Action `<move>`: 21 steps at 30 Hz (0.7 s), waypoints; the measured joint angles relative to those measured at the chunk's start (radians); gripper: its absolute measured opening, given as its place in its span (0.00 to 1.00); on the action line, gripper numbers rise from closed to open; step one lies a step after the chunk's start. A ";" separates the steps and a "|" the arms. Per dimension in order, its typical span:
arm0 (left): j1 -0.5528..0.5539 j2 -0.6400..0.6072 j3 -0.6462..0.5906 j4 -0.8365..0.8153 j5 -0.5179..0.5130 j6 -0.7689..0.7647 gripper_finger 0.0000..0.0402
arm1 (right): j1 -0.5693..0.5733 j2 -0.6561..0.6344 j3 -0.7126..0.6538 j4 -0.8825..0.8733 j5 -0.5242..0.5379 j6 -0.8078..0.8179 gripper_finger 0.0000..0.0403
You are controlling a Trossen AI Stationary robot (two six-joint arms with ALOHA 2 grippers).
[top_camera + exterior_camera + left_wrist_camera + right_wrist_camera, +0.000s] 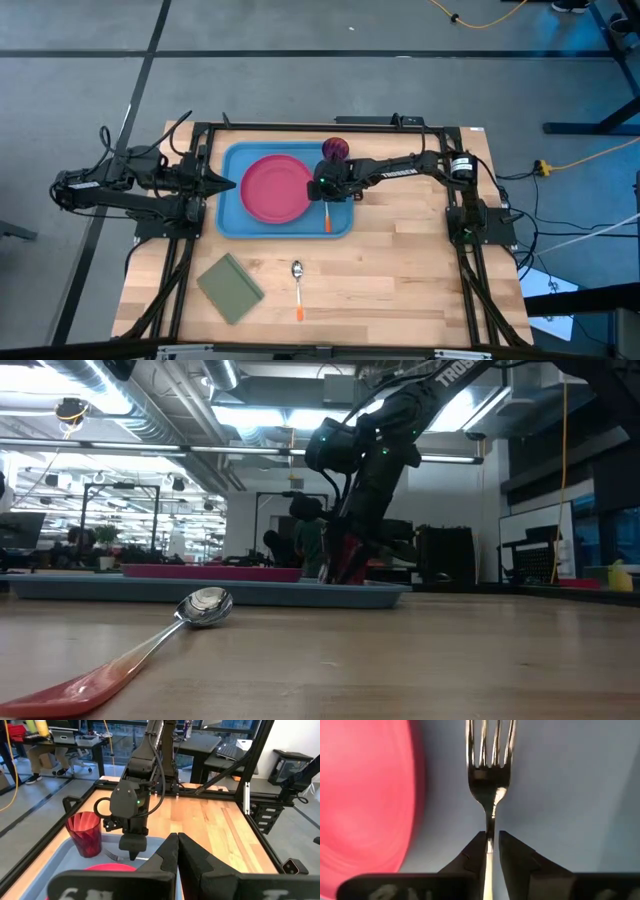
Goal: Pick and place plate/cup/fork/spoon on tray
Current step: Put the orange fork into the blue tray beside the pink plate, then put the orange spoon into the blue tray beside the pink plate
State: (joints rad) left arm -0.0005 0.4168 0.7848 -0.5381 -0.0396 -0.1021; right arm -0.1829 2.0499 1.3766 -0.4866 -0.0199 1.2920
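The light-blue tray [232, 215] holds the pink-red plate [277, 188] and, at its far right corner, the dark red cup [335, 150]. My right gripper [326, 195] is over the tray just right of the plate, opening around the fork [489, 775]. The fork's orange handle [328, 220] points toward the table's near edge. The spoon [298, 285] lies flat on the bare wood nearer the front edge. My left gripper [228, 184] waits shut at the tray's left edge. My right gripper has the fork's thin metal neck [490, 822], just behind the tines, loose between its two fingers. The fingers come from above and lie across the fork. The tines [112, 854] are low over the tray floor beside the plate; whether they touch it, I cannot tell.
An olive-green pad [230, 288] lies on the table at the near left. Bare wood lies right of the tray and around the spoon. The black frame rails [470, 260] run along the table's sides.
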 joint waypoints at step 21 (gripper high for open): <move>0.000 0.000 0.000 0.000 0.000 0.000 0.00 | 0.048 0.000 0.269 -0.337 0.172 -0.165 0.17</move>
State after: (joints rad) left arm -0.0006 0.4168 0.7845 -0.5381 -0.0395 -0.1024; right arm -0.1350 2.0499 1.6455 -0.8239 0.1522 1.1265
